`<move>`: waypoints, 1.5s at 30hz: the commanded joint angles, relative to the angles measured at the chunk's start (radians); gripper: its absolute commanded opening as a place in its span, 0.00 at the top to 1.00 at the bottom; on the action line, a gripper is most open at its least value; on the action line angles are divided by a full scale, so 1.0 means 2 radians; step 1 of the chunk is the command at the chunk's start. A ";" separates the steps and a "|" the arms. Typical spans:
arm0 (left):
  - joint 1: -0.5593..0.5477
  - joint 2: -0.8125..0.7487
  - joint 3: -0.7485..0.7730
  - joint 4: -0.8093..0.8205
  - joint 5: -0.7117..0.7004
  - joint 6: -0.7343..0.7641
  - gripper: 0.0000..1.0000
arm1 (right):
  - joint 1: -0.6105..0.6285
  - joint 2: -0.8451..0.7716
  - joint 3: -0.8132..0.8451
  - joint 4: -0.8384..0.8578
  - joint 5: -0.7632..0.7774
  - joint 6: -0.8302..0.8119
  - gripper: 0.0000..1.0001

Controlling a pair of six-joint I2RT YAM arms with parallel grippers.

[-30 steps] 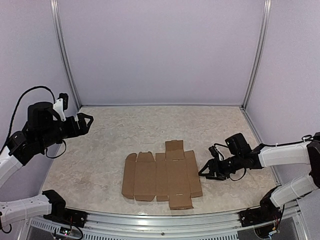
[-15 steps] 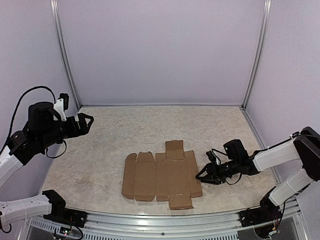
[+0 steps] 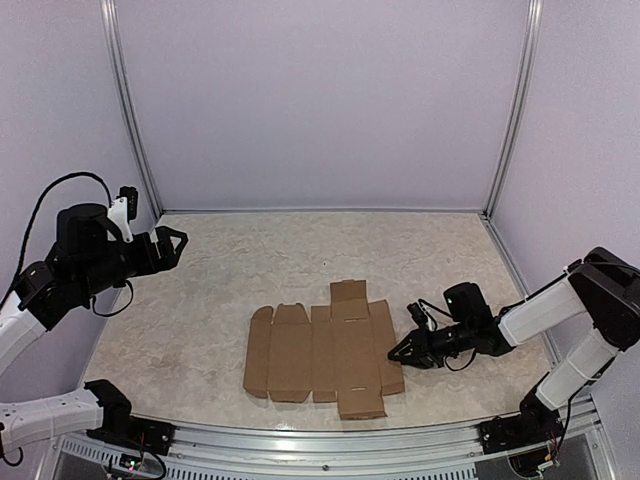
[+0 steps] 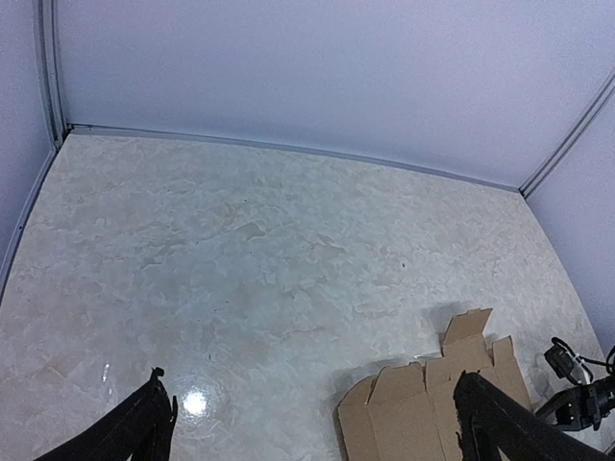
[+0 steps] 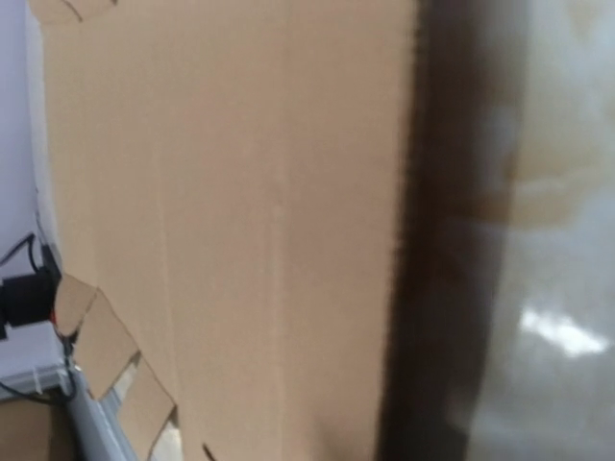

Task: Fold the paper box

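paper box [image 3: 325, 352]: a plain brown cardboard sheet, unfolded and lying flat on the table, around the middle of its width and closer to the near edge than to the far wall.
creases: parallel fold lines run from near to far and split the sheet into long panels.
flaps: one small far flap [image 3: 348, 291] sticks out from the far edge, a near flap [image 3: 361, 406] from the near edge, and rounded tabs line the left end.
paper box in the wrist views: its far part shows at the lower right of the left wrist view [image 4: 432, 403]; it fills the left and middle of the right wrist view [image 5: 240, 221], blurred.
right gripper [image 3: 398, 352]: low over the table at the sheet's right edge, tips pointing left at that edge; contact cannot be told.
right fingers: cannot tell whether they are spread or pinching; the wrist view shows only a dark blurred band beside the cardboard.
left gripper [image 3: 175, 243]: raised above the table's left side, well apart from the sheet, pointing right.
left fingers [image 4: 144, 427]: spread wide, nothing between them.
table [image 3: 250, 260]: pale marbled surface with a glare spot.
rail [image 3: 330, 440]: metal, along the near edge.
walls [image 3: 320, 100]: plain pale lilac panels on the left, far and right sides.
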 commanded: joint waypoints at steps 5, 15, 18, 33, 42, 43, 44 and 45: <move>-0.003 0.003 0.010 -0.005 0.010 0.007 0.01 | 0.006 -0.007 0.013 -0.008 0.006 -0.010 1.00; -0.003 -0.003 0.016 -0.014 0.015 0.007 0.01 | 0.012 -0.079 0.108 -0.194 0.029 -0.124 1.00; -0.003 0.000 0.019 -0.023 0.012 0.007 0.01 | 0.024 -0.083 0.152 -0.261 0.037 -0.171 1.00; -0.021 0.032 0.047 -0.054 0.020 0.014 0.01 | 0.068 0.023 0.431 -0.578 0.207 -0.441 1.00; -0.059 0.052 0.062 -0.042 0.042 0.011 0.01 | 0.100 0.112 0.552 -0.665 0.336 -0.569 1.00; -0.062 0.055 0.066 -0.040 0.044 0.011 0.01 | 0.108 0.120 0.566 -0.671 0.354 -0.581 1.00; -0.066 0.061 0.070 -0.039 0.046 0.011 0.01 | 0.114 0.126 0.578 -0.676 0.370 -0.589 1.00; -0.069 0.064 0.075 -0.038 0.049 0.011 0.01 | 0.120 0.132 0.595 -0.681 0.385 -0.600 1.00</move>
